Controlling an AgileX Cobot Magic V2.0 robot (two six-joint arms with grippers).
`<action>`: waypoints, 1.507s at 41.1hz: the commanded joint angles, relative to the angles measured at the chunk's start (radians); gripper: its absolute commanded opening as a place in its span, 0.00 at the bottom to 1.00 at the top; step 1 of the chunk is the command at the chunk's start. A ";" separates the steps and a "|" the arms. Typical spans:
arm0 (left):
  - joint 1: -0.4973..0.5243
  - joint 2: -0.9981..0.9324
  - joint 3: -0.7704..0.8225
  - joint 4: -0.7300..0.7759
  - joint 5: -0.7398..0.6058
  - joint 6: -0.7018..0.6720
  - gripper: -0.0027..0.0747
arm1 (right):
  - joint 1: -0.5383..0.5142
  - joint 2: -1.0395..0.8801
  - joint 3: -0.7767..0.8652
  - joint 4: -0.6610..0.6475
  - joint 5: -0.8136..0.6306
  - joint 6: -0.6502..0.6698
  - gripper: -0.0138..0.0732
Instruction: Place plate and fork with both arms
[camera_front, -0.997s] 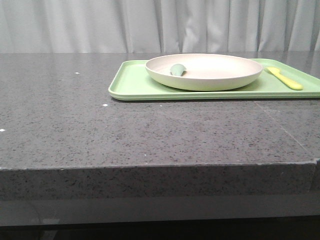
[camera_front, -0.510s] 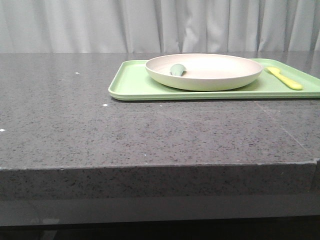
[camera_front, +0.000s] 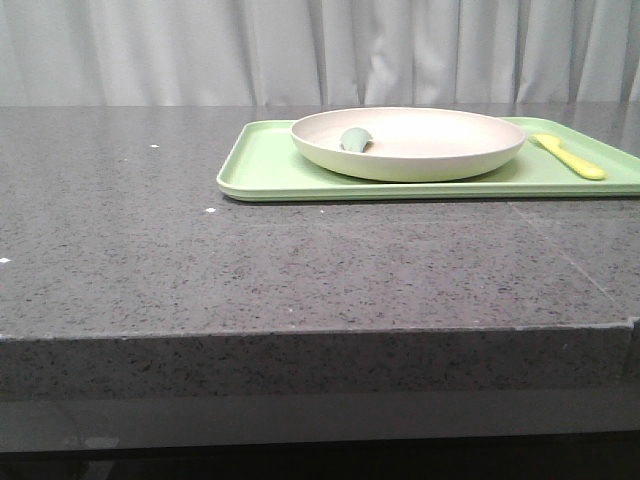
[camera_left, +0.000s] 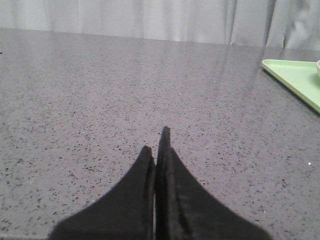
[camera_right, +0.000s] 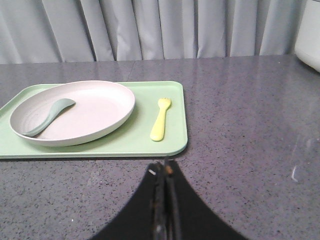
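Observation:
The cream plate (camera_front: 408, 143) sits on a light-green tray (camera_front: 260, 170) at the back right of the table; it also shows in the right wrist view (camera_right: 95, 107). The pale-yellow fork (camera_front: 570, 157) lies on the tray to the right of the plate, also seen in the right wrist view (camera_right: 160, 119). My right gripper (camera_right: 164, 167) is shut and empty, over the table just short of the tray's near edge. My left gripper (camera_left: 156, 142) is shut and empty over bare table, the tray's corner (camera_left: 295, 80) far to one side. Neither gripper shows in the front view.
A dull grey-green rounded utensil piece (camera_front: 355, 139) lies inside the plate, also in the right wrist view (camera_right: 47, 115). A white object (camera_right: 309, 30) stands at the far edge of the right wrist view. Grey curtains hang behind the table. The table's front edge (camera_front: 320, 330) is near.

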 joint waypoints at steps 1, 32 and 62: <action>0.001 -0.020 0.003 -0.011 -0.078 0.000 0.01 | -0.001 0.011 -0.027 -0.009 -0.082 -0.007 0.09; 0.001 -0.020 0.003 -0.011 -0.078 0.000 0.01 | -0.039 -0.156 0.380 0.168 -0.242 -0.232 0.09; 0.001 -0.020 0.003 -0.011 -0.078 0.000 0.01 | -0.039 -0.156 0.396 0.191 -0.248 -0.232 0.09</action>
